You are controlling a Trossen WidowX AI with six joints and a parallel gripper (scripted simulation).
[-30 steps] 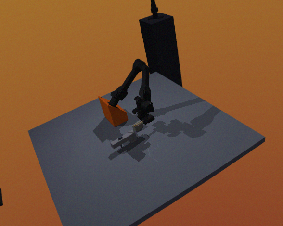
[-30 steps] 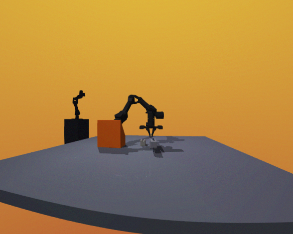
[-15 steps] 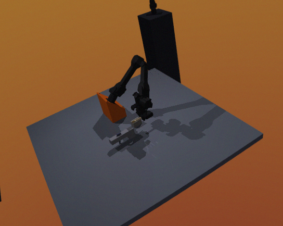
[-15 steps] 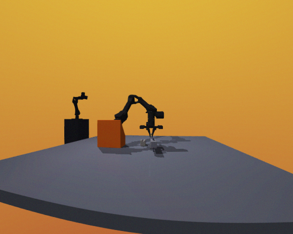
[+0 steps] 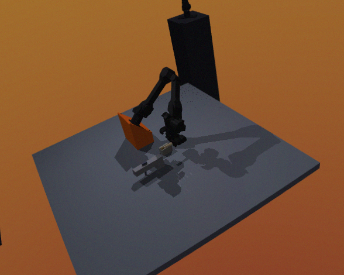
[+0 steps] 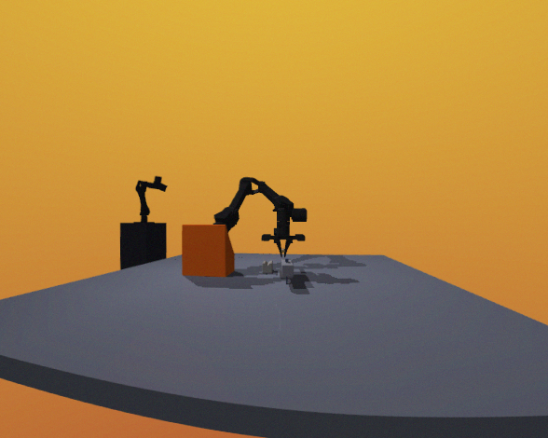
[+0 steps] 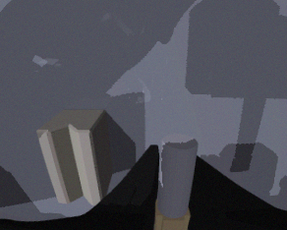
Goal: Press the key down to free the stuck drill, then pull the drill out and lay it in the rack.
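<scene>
My gripper (image 5: 175, 144) (image 6: 283, 254) (image 7: 166, 152) points down and is shut on the drill. The drill (image 7: 178, 182) is a grey cylinder with a tan part at the near end; its far end shows bare in the wrist view, outside any hole. In the top and exterior views it is mostly hidden or too small to tell. A light grey holder (image 5: 158, 162) (image 6: 287, 270) stands beyond the gripper, with the dark blue key (image 5: 144, 163) (image 6: 287, 260) on top. The cream rack (image 5: 165, 149) (image 6: 267, 266) (image 7: 84, 159), with a groove between raised edges, stands upright beside the gripper.
An orange wedge-shaped block (image 5: 136, 137) (image 6: 203, 250) stands by the arm's base, near the rack. A dark pedestal (image 5: 194, 50) (image 6: 142, 245) with another arm stands beyond the table (image 5: 107, 222) (image 6: 217, 339). Shadows of the arm cross the table.
</scene>
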